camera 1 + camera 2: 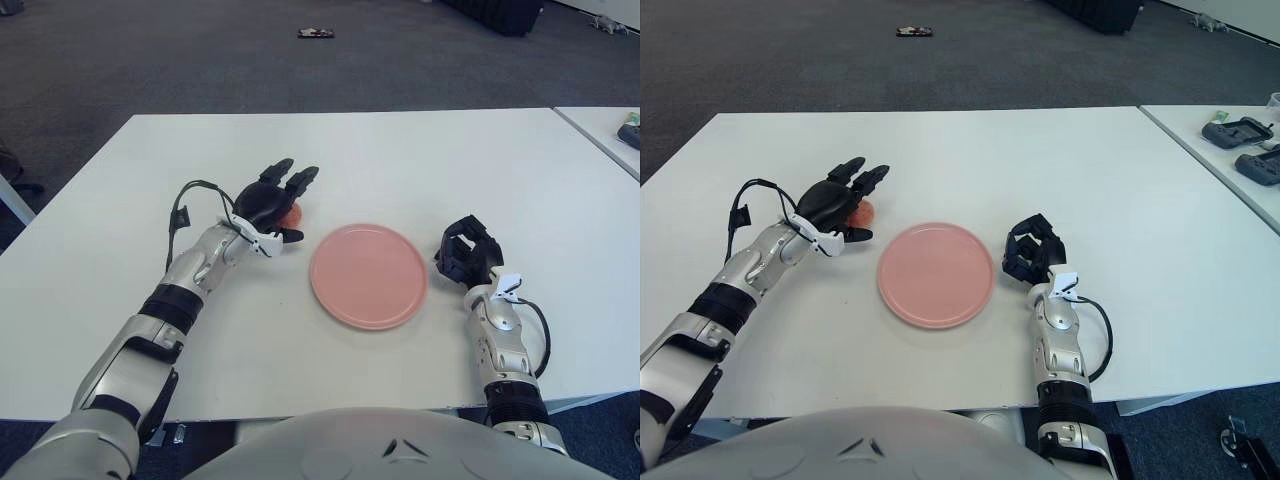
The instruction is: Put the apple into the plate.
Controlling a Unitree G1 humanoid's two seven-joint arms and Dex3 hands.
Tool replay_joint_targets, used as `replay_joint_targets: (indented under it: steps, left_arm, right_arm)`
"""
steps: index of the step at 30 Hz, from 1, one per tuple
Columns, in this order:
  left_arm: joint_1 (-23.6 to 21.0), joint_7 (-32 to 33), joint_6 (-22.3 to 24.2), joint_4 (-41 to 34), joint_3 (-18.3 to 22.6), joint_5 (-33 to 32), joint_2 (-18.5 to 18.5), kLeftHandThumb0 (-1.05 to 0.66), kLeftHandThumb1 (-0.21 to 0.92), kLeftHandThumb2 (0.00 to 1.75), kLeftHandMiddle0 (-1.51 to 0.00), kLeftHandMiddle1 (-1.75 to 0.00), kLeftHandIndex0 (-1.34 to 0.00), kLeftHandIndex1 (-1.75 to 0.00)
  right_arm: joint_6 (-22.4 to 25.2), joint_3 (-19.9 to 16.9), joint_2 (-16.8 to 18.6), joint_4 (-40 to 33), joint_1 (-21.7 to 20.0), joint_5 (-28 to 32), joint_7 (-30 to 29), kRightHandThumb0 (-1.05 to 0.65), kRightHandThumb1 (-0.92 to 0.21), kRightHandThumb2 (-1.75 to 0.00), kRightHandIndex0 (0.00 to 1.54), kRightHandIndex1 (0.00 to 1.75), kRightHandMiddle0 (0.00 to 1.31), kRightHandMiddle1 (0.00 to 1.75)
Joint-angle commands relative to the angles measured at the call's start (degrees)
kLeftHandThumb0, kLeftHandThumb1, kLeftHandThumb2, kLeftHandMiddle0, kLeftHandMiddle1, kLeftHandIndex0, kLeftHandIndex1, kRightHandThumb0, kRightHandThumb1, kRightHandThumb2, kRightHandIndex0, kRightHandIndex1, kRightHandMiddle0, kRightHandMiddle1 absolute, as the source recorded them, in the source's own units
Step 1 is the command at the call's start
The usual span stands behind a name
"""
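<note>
From my remote station, I see the left hand (272, 203) reaching over the apple (291, 213) on the white surface (420, 160), just left of the pink plate (368, 275). Its fingers (300, 180) are spread and extended forward above the fruit, with the thumb tucked below toward the plate side; only a sliver of the reddish-orange apple shows under the palm. I cannot tell whether the hand touches the apple, and nothing is lifted or gripped. The apple sits on the surface itself, outside the plate and close to its upper-left rim. The plate lies flat near the middle of the surface with nothing on it.

The right hand (1032, 250) shows to the right of the plate, near its rim, its black fingers (1040, 224) curled inward on nothing. A black cable (190, 200) loops off the left forearm near the wrist, and another runs along the right forearm.

Beyond the surface, a small dark object (315, 33) lies on the grey carpet. A second table (1230, 150) stands at the far right, carrying dark devices (1238, 129).
</note>
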Motion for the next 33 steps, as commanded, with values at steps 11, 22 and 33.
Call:
replay_joint_targets:
  steps: [11, 22, 33]
  left_arm:
    - [-8.7, 6.2, -1.5, 20.0, -3.2, -1.8, -1.4, -1.05, 0.57, 0.73, 0.0, 0.0, 0.0, 0.0]
    - [-12.9, 7.0, -1.7, 31.9, -6.0, -3.2, -3.7, -1.02, 0.52, 0.78, 0.0, 0.0, 0.0, 0.0]
    - [-16.1, 3.7, -1.2, 39.7, -8.3, -5.1, -5.6, -0.96, 0.46, 0.86, 0.0, 0.0, 0.0, -0.09]
  right_arm:
    - [3.4, 0.7, 0.3, 1.5, 1.9, -0.8, -0.6, -0.43, -0.46, -1.15, 0.71, 1.69, 0.5, 1.75]
    - [3.7, 0.9, 0.6, 0.8, 2.2, -0.5, -1.1, -0.44, -0.45, -1.16, 0.71, 1.69, 0.5, 1.75]
    - [3.4, 0.7, 0.8, 0.9, 2.4, 0.0, -1.1, -0.43, -0.45, -1.16, 0.71, 1.68, 0.5, 1.75]
